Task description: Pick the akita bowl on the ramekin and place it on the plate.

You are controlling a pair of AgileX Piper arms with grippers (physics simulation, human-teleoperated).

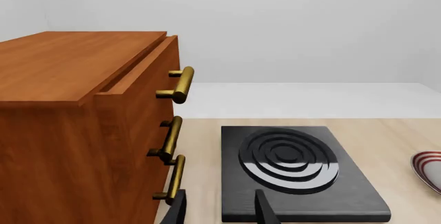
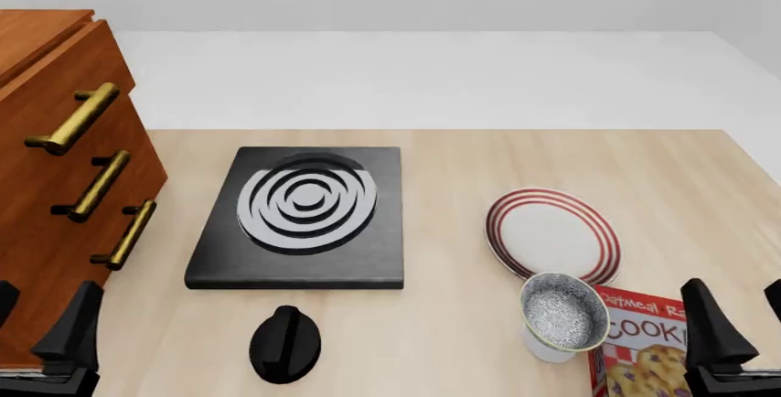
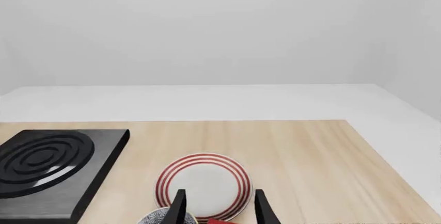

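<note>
The pale wooden worktop (image 2: 464,155) carries everything, and the biggest thing on it is the brown drawer cabinet (image 2: 49,196) with brass handles at the far left, then the black stove (image 2: 299,219) with white rings just beside it. Right of the stove lies the plate (image 2: 551,234), red-ringed and bare. Next in size is a red cookie box (image 2: 641,347) at the near right edge, then the akita bowl (image 2: 564,310), which sits on the ramekin (image 2: 547,347) just in front of the plate and touching or nearly touching the box; only a sliver of the white cup shows beneath it. A black knob-like object (image 2: 284,342) lies in front of the stove. The right gripper (image 2: 742,328) hovers low beside the box with its fingers spread apart and empty; the left gripper (image 1: 219,208) hangs near the cabinet, likewise parted and holding nothing. The likely trouble is crowding: a finger coming down at the bowl's rim could knock the box, or catch the ramekin too and lift or tip both.
</note>
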